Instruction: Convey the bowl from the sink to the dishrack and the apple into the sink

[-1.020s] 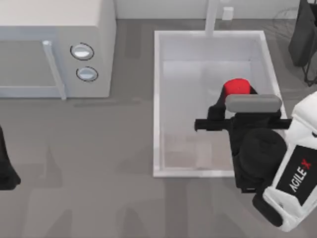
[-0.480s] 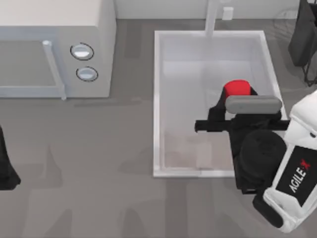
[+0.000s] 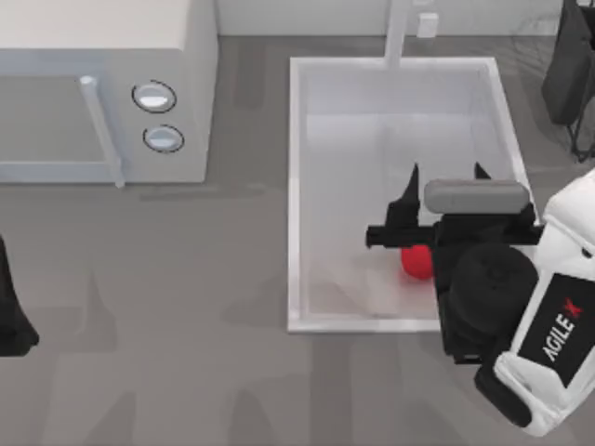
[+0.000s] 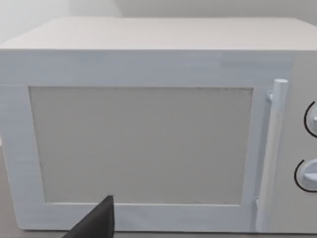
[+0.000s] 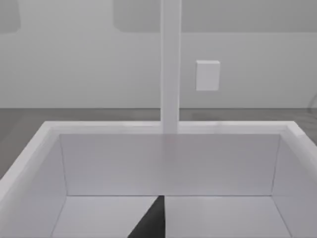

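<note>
The red apple (image 3: 416,263) lies on the floor of the white sink (image 3: 296,186), near its front right corner and partly under my right arm. My right gripper (image 3: 446,175) hovers over the basin's right half, open, its two black fingertips spread apart with nothing between them. The right wrist view looks across the sink's inside (image 5: 168,163) to the white tap (image 5: 170,64). My left gripper (image 3: 11,311) is parked at the table's left edge. The bowl is out of view. Faint thin wires of the dishrack (image 3: 539,35) show at the back right.
A white microwave (image 3: 102,88) with two knobs and a bar handle stands at the back left, and it faces the left wrist camera (image 4: 148,144). A dark object (image 3: 569,70) stands at the back right corner. Grey table lies in front of the sink.
The right gripper's fingers have spread and let go of the apple. The apple has dropped from between them to the sink floor, nearer the front. The arm stayed in place.
</note>
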